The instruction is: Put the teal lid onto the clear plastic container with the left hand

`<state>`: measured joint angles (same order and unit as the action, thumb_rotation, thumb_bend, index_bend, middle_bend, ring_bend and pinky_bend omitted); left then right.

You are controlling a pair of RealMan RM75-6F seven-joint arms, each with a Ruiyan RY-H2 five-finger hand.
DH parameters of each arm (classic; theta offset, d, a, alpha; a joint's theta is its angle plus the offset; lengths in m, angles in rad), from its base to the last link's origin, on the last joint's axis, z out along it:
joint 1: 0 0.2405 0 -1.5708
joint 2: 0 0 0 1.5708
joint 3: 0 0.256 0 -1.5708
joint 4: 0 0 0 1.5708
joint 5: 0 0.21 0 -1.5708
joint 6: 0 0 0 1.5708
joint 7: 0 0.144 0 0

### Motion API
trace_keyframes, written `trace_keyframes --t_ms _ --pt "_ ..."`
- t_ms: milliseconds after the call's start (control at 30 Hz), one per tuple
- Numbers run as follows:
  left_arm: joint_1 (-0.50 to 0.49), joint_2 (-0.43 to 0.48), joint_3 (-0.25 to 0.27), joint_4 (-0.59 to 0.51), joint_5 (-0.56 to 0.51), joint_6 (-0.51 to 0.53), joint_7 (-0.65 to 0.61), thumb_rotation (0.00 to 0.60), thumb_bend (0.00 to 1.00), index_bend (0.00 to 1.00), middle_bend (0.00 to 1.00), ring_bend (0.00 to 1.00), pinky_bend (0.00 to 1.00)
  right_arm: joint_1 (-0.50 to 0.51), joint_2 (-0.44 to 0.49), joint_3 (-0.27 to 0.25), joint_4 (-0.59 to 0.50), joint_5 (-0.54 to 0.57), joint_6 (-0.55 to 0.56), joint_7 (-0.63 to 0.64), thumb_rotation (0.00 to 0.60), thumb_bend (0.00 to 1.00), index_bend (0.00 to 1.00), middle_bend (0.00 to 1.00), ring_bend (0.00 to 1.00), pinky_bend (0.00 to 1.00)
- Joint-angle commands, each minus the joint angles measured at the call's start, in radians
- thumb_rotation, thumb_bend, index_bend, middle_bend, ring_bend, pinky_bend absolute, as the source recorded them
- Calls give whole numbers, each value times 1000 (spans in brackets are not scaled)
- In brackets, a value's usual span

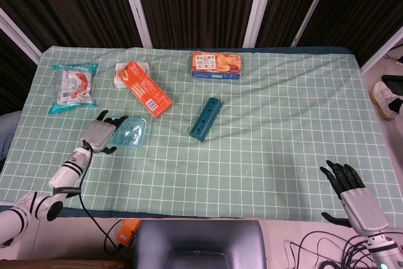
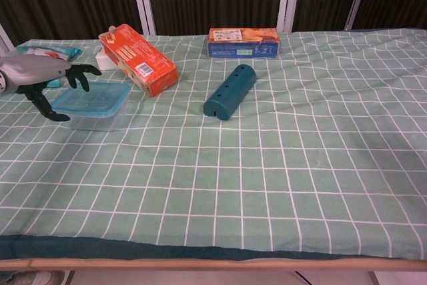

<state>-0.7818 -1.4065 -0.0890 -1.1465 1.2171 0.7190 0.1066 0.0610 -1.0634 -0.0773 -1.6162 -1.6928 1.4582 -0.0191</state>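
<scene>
The teal lid (image 2: 97, 96) lies flat on top of the clear plastic container (image 2: 93, 119) at the table's left side, seen also as one teal-topped container (image 1: 132, 133) in the head view. My left hand (image 2: 33, 75) is at its left edge, fingers spread and reaching over the lid's far-left corner, thumb hanging down by the near-left corner. I cannot tell whether the fingers touch the lid; nothing is gripped. In the head view the left hand (image 1: 97, 133) sits just left of the container. My right hand (image 1: 352, 196) hangs open off the table's near right edge, empty.
An orange carton (image 2: 138, 60) lies just behind and right of the container. A dark teal bar with holes (image 2: 230, 91) sits mid-table. A blue biscuit box (image 2: 243, 42) is at the back, a snack bag (image 1: 73, 87) at the back left.
</scene>
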Motion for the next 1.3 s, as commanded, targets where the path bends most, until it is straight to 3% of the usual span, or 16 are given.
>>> trace_keyframes --t_ms 33,400,767,900,1300 --pt "0 -3 0 4 -2 -3 1 600 235 0 256 241 0 0 0 0 0 0 -1 0 600 160 0 0 0 0" --pt "1 -1 5 6 -10 -18 10 600 235 0 261 248 0 2 -2 1 -3 4 -6 -6 600 160 0 0 0 0" --pt "28 65 -7 -111 40 87 7 600 234 0 261 248 0 2 0 0 -3 3 -6 -3 600 160 0 0 0 0" --pt "64 103 13 -184 63 143 32 600 235 0 262 248 0 0 1 -6 -2 -11 2 -1 600 160 0 0 0 0" --pt "107 86 41 -178 62 164 41 600 235 0 265 249 0 -2 5 -8 2 -20 12 15 600 160 0 0 0 0"
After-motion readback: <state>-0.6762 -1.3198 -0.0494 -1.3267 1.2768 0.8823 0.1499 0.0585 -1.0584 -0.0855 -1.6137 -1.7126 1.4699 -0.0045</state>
